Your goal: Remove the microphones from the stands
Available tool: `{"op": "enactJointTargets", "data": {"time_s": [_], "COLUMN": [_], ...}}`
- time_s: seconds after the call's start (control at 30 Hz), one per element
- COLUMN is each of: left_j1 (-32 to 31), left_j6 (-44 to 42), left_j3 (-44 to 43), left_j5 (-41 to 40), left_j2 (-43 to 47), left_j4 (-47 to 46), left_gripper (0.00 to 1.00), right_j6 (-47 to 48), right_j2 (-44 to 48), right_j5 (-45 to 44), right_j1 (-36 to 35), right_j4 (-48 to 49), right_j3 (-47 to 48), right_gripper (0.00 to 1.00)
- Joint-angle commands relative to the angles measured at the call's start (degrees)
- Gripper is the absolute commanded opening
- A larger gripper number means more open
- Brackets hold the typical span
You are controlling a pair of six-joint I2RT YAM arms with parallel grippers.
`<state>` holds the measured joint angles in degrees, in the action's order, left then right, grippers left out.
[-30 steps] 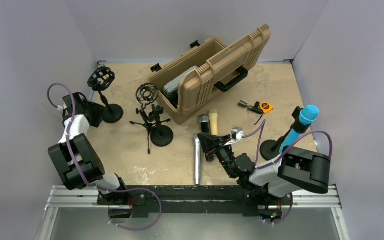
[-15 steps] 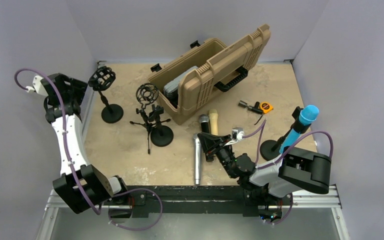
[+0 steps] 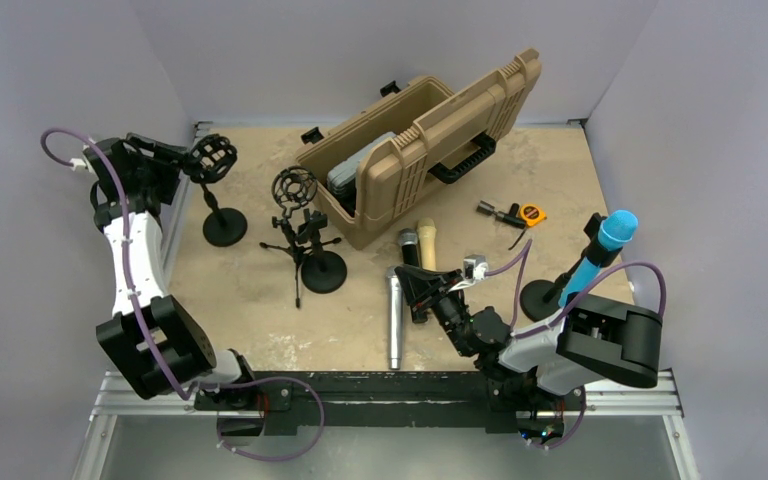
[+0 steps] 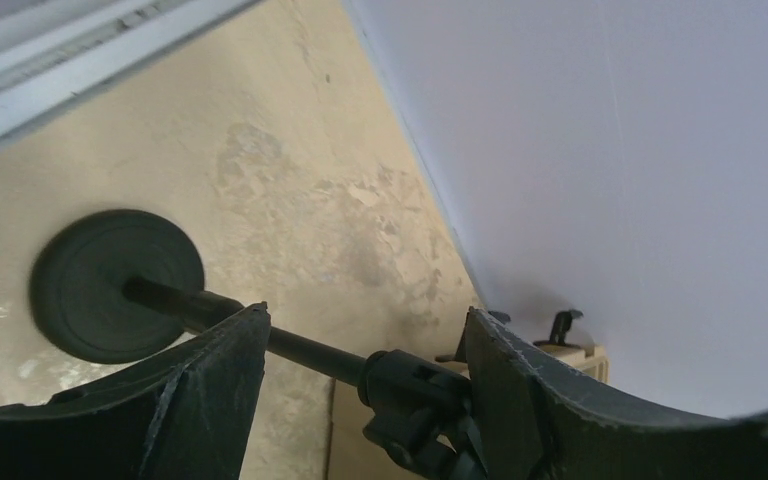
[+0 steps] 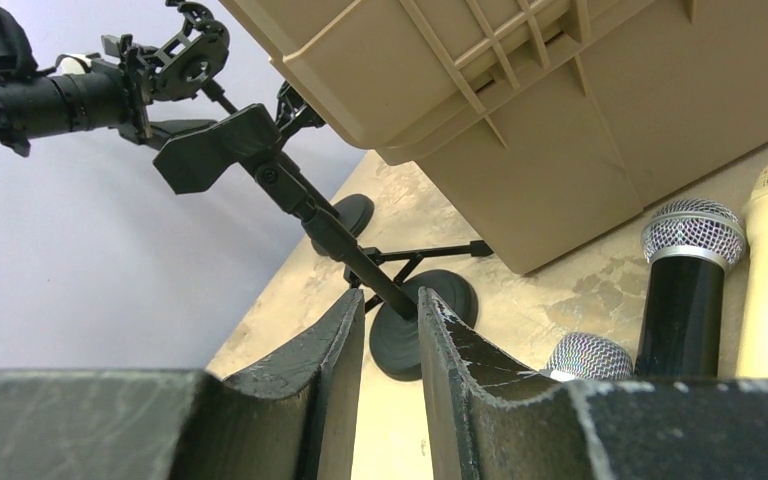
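Blue microphone (image 3: 617, 228) sat clipped in tilted stand (image 3: 540, 299) at right side of counter (image 3: 260, 310), apart from both pairs of fingers. Left fingers (image 4: 210, 400) spread wide, straddling pole of shock-mount stand (image 4: 115, 285) at far left, no contact visible. Right fingers (image 5: 310, 380) nearly closed, gripping nothing, well above loose microphones (image 5: 690, 280) near tan case (image 3: 410, 160).

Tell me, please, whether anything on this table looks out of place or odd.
One thing: the open left gripper straddles the post of the black round-based stand at the far left, whose cage-shaped shock mount is empty. The only mounted one, the blue-headed microphone, leans on the right-hand stand.
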<state>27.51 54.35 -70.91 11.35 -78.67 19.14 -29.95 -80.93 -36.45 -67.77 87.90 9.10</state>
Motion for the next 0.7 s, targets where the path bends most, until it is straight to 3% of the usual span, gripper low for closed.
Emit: {"op": "enactJointTargets", "data": {"time_s": [0.0, 0.3, 0.67], "left_j1": [0.57, 1.12, 3.58], "left_j6": [0.85, 0.70, 0.07], "left_j3": [3.84, 4.83, 15.23], "left_j5": [8.60, 9.54, 7.08], "left_j2": [1.53, 0.68, 1.44], "left_j4": [-10.13, -8.20, -8.92], "left_gripper": [0.69, 0.66, 0.60], "right_j6": [1.08, 0.98, 0.95], "right_j2": [-0.20, -0.12, -0.20], "right_j5": [0.16, 0.14, 0.21], "right_j1": [-0.12, -0.13, -0.12], "right_j4": [6.04, 6.05, 5.91], "right_j3": [1.17, 1.09, 1.17], "right_gripper": [0.26, 0.26, 0.26]}}
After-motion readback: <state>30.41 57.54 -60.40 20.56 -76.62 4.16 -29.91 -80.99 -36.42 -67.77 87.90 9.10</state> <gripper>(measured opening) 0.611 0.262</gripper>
